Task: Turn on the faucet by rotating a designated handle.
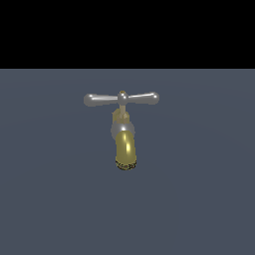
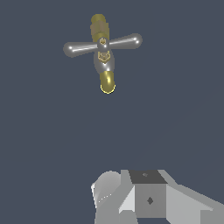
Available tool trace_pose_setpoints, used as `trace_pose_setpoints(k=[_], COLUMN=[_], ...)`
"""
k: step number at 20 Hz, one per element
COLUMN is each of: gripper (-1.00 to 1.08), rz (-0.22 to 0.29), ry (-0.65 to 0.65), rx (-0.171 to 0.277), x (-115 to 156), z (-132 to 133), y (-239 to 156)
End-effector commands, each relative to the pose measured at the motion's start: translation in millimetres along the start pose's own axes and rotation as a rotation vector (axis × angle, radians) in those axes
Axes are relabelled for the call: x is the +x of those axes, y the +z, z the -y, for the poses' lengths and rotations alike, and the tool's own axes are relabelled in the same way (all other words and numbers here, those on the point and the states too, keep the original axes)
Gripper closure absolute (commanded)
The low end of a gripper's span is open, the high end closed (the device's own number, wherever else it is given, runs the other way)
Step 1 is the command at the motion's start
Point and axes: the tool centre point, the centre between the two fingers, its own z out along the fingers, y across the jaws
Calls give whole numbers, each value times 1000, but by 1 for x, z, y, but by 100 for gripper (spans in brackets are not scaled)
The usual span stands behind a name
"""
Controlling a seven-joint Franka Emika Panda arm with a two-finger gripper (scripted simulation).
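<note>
While the arm is absent from the exterior view, that view lists one faucet (image 1: 123,130) standing alone on a plain grey-blue floor (image 1: 199,199), brass-gold spout (image 1: 125,149) curving down toward the camera, grey collar (image 1: 121,129) above it, and the handle (image 1: 121,98) crossing the top as a silver bar with a bulb at each end and a small brass cap at centre; the bar lies roughly level, one arm to the exterior view's left, one to its right. Wrist view: same faucet (image 2: 103,57) seen from above and well apart from the gripper (image 2: 140,197), of which only pale grey housing shows at the picture's edge; fingertips are out of frame, so whether the jaws are wide or narrow cannot be told, and nothing is seen held. Pose, as judged: the wrist looks down on the scene from a distance, the approach not yet made. Step in hand, as judged: closing on the handle (image 2: 103,45). To do it well, aim for one arm of the bar near its bulb rather than the cap, keep clear of the spout, and push around the stem's axis, not across it.
</note>
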Motion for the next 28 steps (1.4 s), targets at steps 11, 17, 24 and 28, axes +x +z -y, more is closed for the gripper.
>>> trace_pose_setpoints(k=[11,17,24,28], gripper=[108,108,108,108], rz=[-35,-32,-26,-16], ry=[-37,-28,27,84], rx=[1,6,42,73], x=[8,10,28,46], z=[1,1,8,14], y=[-12,-11,-4,4])
